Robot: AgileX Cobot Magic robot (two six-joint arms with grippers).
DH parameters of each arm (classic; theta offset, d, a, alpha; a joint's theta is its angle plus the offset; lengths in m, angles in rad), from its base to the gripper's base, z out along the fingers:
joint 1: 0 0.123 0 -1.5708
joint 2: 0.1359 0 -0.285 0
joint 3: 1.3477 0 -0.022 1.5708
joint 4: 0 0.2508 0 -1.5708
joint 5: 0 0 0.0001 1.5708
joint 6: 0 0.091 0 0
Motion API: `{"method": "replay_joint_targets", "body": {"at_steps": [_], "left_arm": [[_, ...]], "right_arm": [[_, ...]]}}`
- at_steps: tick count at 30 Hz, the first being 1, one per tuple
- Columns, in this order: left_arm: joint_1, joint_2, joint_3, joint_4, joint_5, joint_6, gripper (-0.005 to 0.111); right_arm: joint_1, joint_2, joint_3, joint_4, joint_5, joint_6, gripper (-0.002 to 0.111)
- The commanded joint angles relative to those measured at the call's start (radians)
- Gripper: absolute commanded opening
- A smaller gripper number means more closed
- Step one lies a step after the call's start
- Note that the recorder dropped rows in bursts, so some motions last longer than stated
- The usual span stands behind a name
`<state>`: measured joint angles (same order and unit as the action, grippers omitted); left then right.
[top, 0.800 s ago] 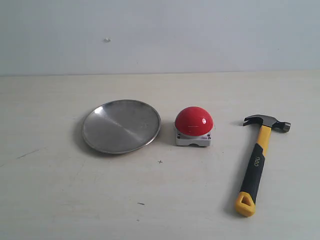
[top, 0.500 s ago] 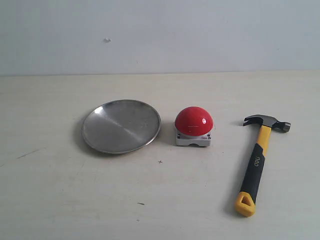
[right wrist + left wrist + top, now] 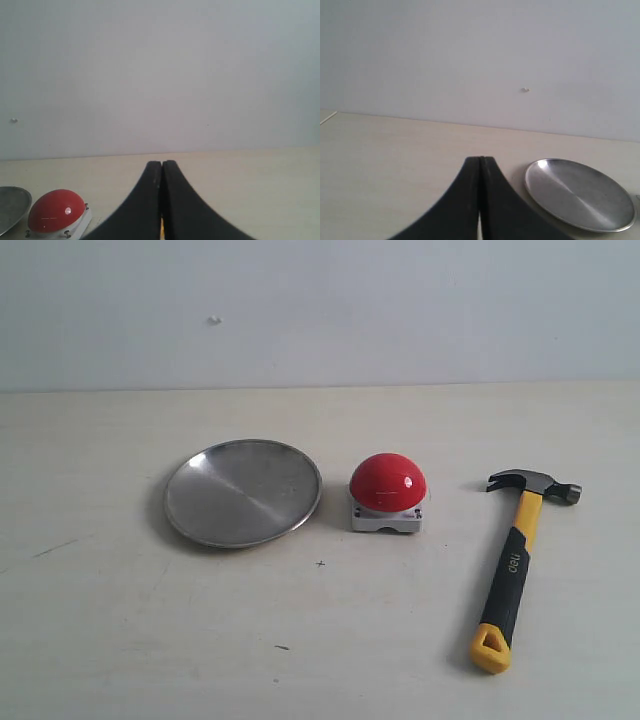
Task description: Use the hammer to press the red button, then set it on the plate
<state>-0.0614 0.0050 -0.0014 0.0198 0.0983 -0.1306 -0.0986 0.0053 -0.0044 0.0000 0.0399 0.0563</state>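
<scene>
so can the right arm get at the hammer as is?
Probably yes: the hammer lies on that side, handle bare, button apart. The right gripper is shut; it must open first.

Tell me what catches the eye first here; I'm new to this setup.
In the exterior view, the glossy red button sits in the middle, the silver plate close on its left. The yellow-and-black hammer lies apart on the right, head toward the wall.

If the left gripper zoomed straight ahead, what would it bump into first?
Probably nothing until the wall. The left gripper, jaws shut, points over bare table toward it; the plate lies off to one side. Depth is hard to judge.
</scene>
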Motion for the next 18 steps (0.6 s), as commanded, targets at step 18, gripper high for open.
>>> {"method": "replay_joint_targets", "body": {"at_steps": [18], "left_arm": [[0.003,-0.005,0.001,0.002,-0.005,-0.004,0.000]], "right_arm": [[-0.006,-0.005,0.004,0.237,-0.662,0.255,0.000]]}}
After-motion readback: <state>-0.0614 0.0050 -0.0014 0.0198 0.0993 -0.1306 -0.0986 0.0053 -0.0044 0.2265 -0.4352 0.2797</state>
